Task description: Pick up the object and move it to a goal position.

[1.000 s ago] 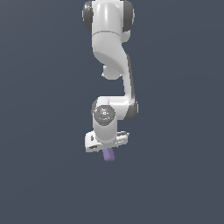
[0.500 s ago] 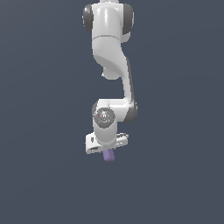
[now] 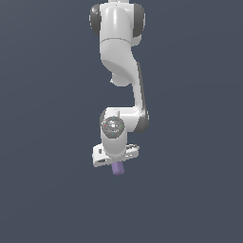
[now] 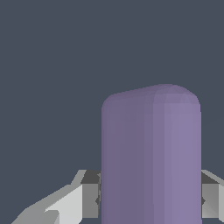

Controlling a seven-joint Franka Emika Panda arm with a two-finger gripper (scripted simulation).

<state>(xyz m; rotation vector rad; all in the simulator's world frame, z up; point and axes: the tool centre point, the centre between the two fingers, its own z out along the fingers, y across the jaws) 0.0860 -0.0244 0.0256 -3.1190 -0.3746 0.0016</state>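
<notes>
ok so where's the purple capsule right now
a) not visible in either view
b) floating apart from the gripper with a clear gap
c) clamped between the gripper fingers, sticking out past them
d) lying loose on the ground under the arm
c: the wrist view shows the purple capsule filling the space between the two fingers, and the exterior view shows it protruding below the gripper.

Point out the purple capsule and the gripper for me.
capsule (image 4: 151, 157), wrist view, middle of its side
capsule (image 3: 118, 168), exterior view, the end showing below the gripper
gripper (image 3: 116, 163), exterior view, between its fingertips
</notes>
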